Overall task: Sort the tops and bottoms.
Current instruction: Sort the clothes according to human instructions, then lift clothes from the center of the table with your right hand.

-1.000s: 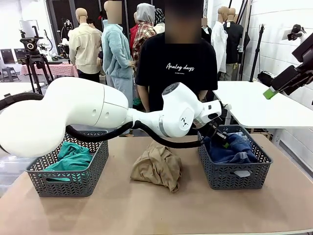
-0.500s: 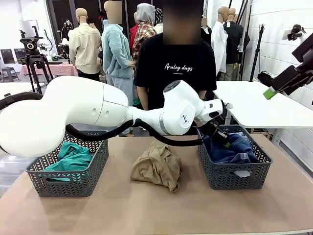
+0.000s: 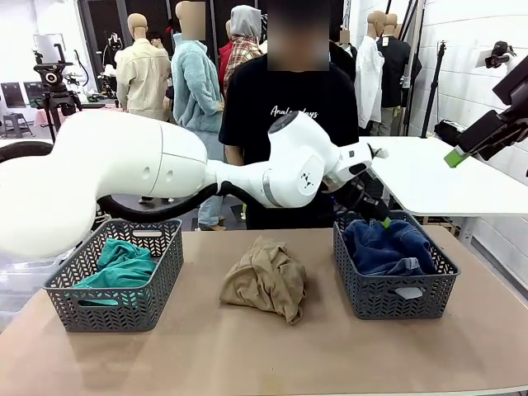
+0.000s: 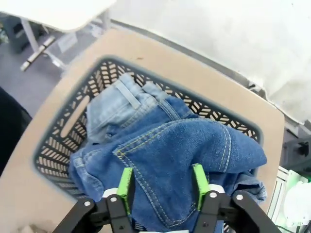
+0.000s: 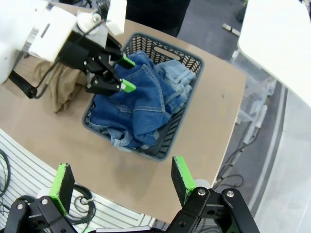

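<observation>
Teal-green shirt (image 3: 120, 262) sitting in the left basket (image 3: 115, 302), tan-khaki top (image 3: 266, 280) lying mid-table, and the left gripper (image 3: 373, 210), empty with jaws parted, is hovering right of it over the shorts (image 3: 388, 247)-filled right basket (image 3: 396, 295), nearer than the open right gripper (image 5: 119, 183).

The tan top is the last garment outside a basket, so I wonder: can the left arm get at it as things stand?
Probably yes. The tan top lies uncovered on the table between the baskets, and the left gripper, open and empty, hangs above the right basket beside it.
</observation>
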### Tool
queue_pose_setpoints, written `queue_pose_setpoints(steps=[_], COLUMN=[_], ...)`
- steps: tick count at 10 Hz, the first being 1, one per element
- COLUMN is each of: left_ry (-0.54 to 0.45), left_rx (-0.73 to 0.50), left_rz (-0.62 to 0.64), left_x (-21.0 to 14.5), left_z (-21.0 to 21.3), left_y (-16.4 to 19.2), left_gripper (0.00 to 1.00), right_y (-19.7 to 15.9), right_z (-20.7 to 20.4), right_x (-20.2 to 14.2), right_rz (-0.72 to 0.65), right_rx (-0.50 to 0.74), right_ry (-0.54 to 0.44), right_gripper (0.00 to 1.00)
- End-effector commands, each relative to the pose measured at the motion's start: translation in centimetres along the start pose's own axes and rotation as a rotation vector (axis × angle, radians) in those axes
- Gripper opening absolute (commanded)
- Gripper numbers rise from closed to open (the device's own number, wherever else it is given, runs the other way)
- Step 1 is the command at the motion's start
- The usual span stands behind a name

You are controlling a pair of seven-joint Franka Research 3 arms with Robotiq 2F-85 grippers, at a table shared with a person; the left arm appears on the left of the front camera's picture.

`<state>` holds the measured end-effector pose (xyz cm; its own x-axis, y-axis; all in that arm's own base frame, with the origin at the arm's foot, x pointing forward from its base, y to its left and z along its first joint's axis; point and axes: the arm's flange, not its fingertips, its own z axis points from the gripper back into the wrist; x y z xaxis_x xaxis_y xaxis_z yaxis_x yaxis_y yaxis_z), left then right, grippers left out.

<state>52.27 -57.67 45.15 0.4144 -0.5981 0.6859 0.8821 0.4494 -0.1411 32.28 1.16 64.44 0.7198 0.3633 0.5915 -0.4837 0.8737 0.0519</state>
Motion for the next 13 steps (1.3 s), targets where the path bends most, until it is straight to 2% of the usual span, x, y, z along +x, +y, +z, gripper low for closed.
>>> queue_pose_setpoints(steps=[1, 2, 5, 6, 13], left_ry=[-0.003, -0.008, -0.019, -0.018, -0.018], left_rx=[0.052, 0.060, -0.020, 0.022, 0.022], left_rz=[0.008, 0.006, 0.038, -0.002, -0.002], left_x=[0.1, 0.3, 0.2, 0.9, 0.9], left_z=[1.0, 1.6, 2.3, 1.8, 1.8], left_y=[-0.2, -0.4, -0.3, 0.0, 0.0], left_gripper=[0.99, 0.99, 0.99, 0.99, 0.99], right_y=[0.1, 0.1, 0.1, 0.1, 0.1], right_z=[0.0, 0.0, 0.0, 0.0, 0.0], right_x=[0.0, 0.0, 0.0, 0.0, 0.0], right_rz=[0.001, 0.001, 0.001, 0.001, 0.001], right_rx=[-0.004, -0.004, -0.004, -0.004, -0.004], right_ry=[0.015, 0.015, 0.015, 0.015, 0.015], right_gripper=[1.00, 1.00, 1.00, 1.00, 1.00])
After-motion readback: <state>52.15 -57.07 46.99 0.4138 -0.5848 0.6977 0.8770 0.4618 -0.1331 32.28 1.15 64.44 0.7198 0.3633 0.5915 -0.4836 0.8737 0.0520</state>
